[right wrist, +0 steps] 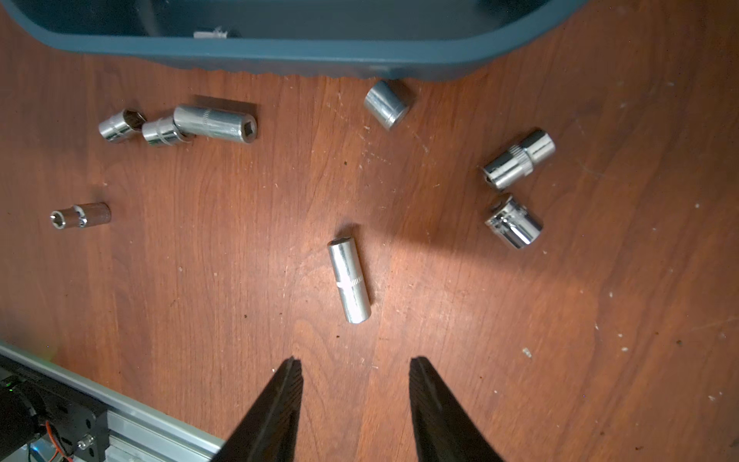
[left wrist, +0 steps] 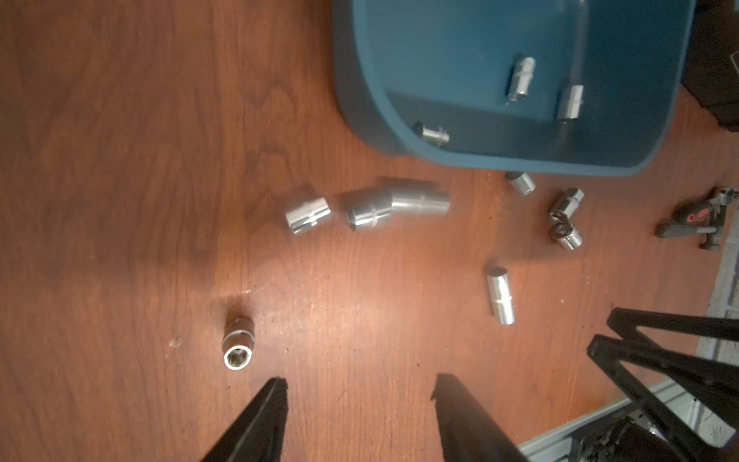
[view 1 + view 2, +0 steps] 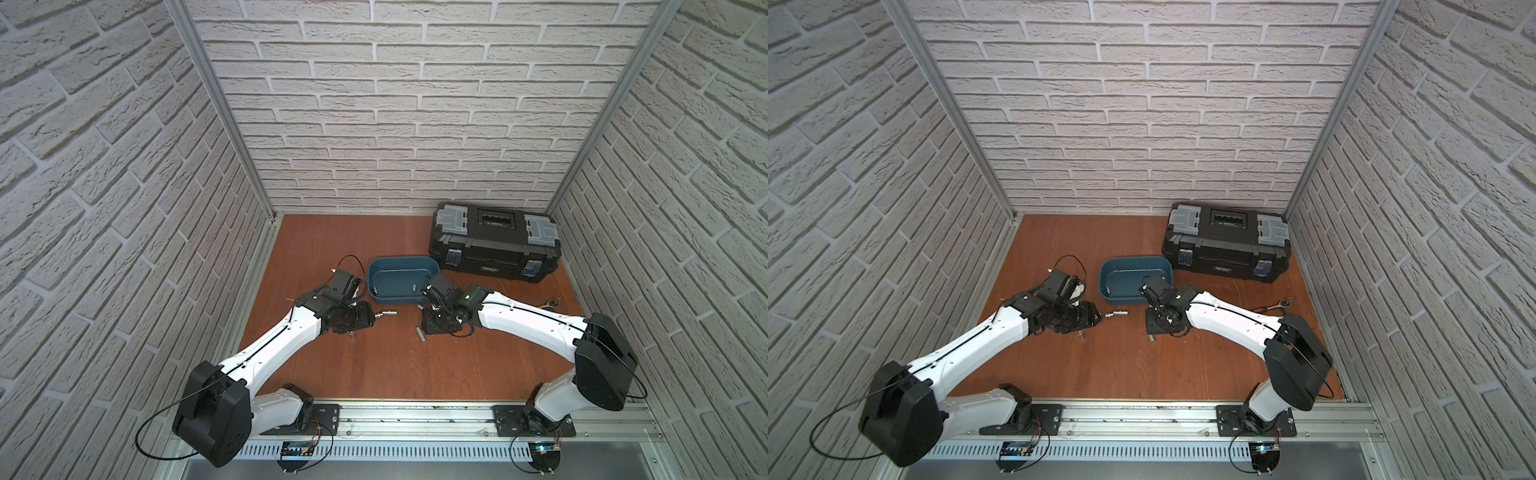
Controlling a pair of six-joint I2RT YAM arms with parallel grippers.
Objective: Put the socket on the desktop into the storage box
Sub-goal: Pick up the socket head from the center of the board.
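The left end effector (image 2: 360, 384) hangs low over the tabletop (image 2: 120, 160), its fingers spread to a middling gap with nothing between them. Just beside one fingertip lies a small socket (image 2: 238, 346), its open end facing the wrist camera. Beyond it a short socket (image 2: 308, 215) lies near a touching pair (image 2: 396, 206) (smeared in the left wrist view, so it is hard to tell where one ends and the other begins). Behind these sits the storage box (image 3: 399, 266), a teal tub with three sockets (image 2: 522, 80) already on its floor. The right arm (image 3: 519, 316) covers its near right corner in both top views. A stubby socket (image 1: 387, 104) lies almost against the tub's wall. The right end effector (image 1: 355, 362) is likewise parted and empty. A deep socket (image 1: 350, 276) lies just ahead of its tips, and two chunky sockets (image 1: 518, 160) lie near each other off to one side. From above, both sets of fingers are hidden under the wrists. At the far right stand the closed black toolbox (image 3: 494, 249) and a ratchet (image 3: 1277, 306), partly behind the arm.
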